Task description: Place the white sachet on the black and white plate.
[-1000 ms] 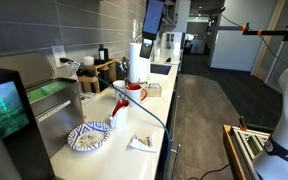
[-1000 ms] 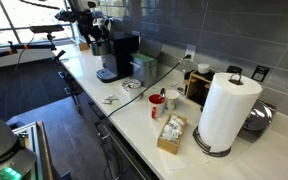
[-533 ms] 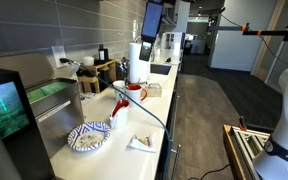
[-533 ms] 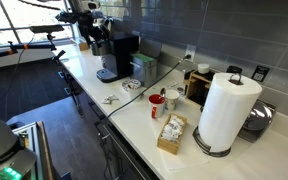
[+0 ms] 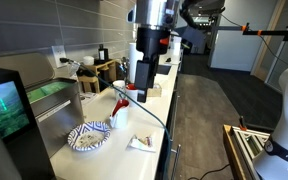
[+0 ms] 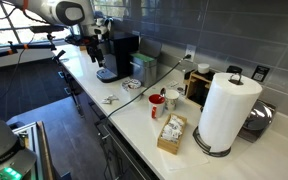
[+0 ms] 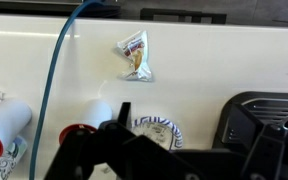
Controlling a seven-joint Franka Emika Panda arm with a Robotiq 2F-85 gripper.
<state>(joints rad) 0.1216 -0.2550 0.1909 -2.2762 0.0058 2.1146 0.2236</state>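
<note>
The white sachet (image 5: 139,142) lies flat on the white counter near its front edge; it also shows in the wrist view (image 7: 134,57) and in an exterior view (image 6: 111,99). The black and white plate (image 5: 88,137) sits beside it on the counter, and the wrist view (image 7: 160,131) shows it partly hidden behind my fingers. My gripper (image 5: 144,88) hangs high above the counter, well above the sachet and plate. It looks open and empty in the wrist view (image 7: 179,150).
A red mug (image 5: 134,92) and an upright white cup (image 5: 119,115) stand beyond the plate. A blue cable (image 7: 54,90) runs across the counter. A black coffee machine (image 6: 117,55) stands close by. A paper towel roll (image 6: 224,110) and a box of packets (image 6: 171,132) are further along.
The arm has moved down. The gripper now hangs over the counter near the plate. The sachet and plate have not moved.
</note>
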